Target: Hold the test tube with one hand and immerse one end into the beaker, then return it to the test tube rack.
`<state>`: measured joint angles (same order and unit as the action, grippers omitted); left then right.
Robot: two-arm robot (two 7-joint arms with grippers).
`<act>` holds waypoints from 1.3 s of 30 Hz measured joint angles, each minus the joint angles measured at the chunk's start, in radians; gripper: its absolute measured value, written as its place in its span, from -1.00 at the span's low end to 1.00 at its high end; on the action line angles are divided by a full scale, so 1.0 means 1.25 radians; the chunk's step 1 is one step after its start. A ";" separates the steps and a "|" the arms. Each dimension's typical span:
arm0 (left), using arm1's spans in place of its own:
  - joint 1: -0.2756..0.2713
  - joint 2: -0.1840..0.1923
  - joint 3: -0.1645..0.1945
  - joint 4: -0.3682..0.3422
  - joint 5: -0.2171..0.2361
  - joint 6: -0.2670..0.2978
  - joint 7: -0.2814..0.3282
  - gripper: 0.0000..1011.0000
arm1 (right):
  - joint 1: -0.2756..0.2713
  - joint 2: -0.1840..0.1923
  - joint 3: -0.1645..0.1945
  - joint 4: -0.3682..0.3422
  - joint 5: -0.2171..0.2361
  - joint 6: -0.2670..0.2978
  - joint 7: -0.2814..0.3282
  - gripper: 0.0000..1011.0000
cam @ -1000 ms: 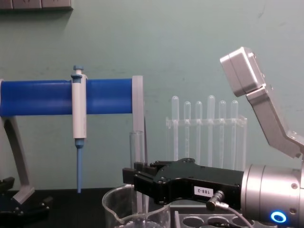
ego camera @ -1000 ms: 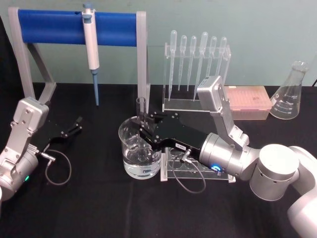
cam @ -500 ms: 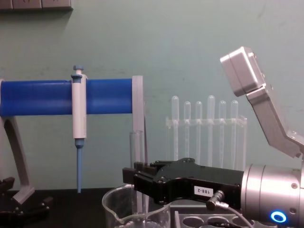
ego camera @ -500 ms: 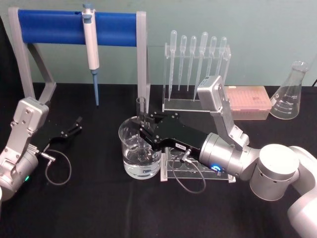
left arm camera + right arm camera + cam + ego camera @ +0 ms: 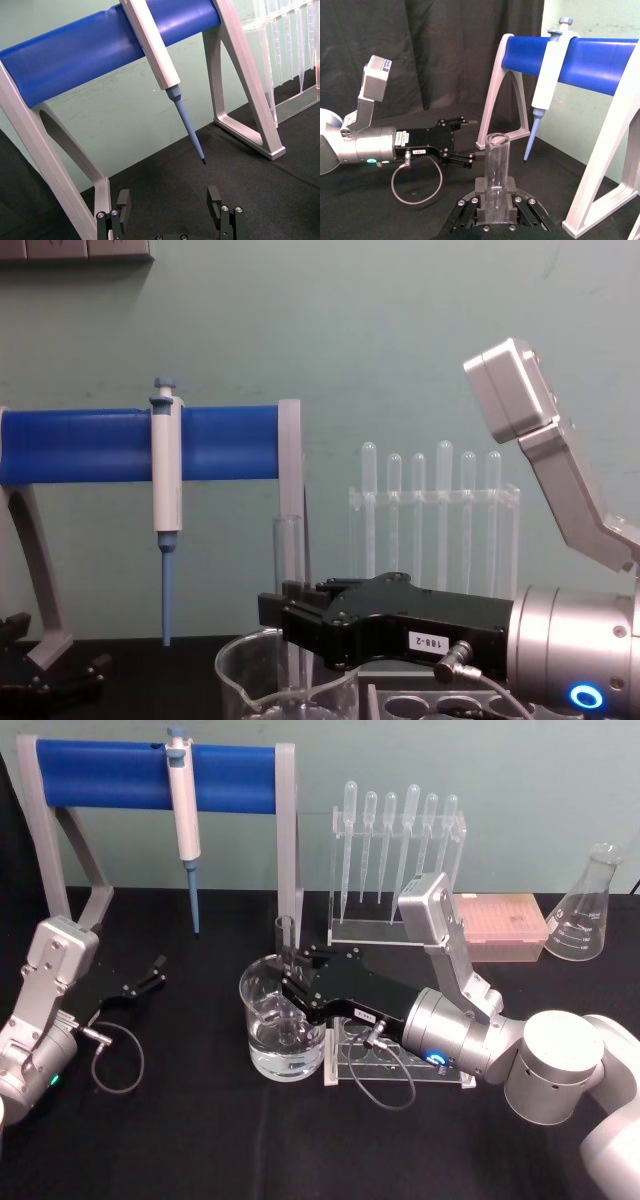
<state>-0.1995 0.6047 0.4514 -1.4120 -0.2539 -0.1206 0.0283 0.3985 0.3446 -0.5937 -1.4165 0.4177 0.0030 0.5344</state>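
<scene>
Nothing seems to have moved since the earlier pictures; both arms sit in the same spots as before. Near the left edge of the tabletop the left gripper [image 5: 155, 972] rests low with its fingers wide apart and holds nothing. Behind it, along the back edge, the white-and-blue pipettor [image 5: 183, 810] hangs on the blue stand [image 5: 100, 775]. Near the middle of the tabletop stands the beaker [image 5: 252, 988] with some water in it. The test tube [image 5: 286, 934] stands straight up in the beaker, with its open top above the rim and its round end down inside. It is hard to tell if that end is in the water. The right gripper [image 5: 495, 201] reaches in from the right and is squeezed tight on the tube, above the beaker. Just beside the beaker, on its right, the test tube rack [image 5: 345, 1066] waits under the right arm. The thin pipettes [image 5: 400, 830] and a flask [image 5: 585, 915] stand along the back edge, to the right. So the pick-up looks done, and the dip looks done or nearly done. What is left is to lift the tube out, carry it over to the rack, slide it into a hole and let go.
</scene>
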 joint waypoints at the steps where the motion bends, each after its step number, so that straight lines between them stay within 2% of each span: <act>1: 0.000 0.000 0.000 0.000 0.000 0.000 0.000 0.98 | 0.000 0.000 0.000 0.000 0.000 0.000 0.000 -0.55; 39: 0.000 0.000 0.000 0.000 0.000 0.000 0.000 0.98 | 0.000 0.000 0.000 0.000 0.000 0.000 0.000 -0.55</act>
<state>-0.1995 0.6047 0.4514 -1.4120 -0.2539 -0.1206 0.0283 0.3985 0.3446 -0.5937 -1.4165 0.4176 0.0030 0.5344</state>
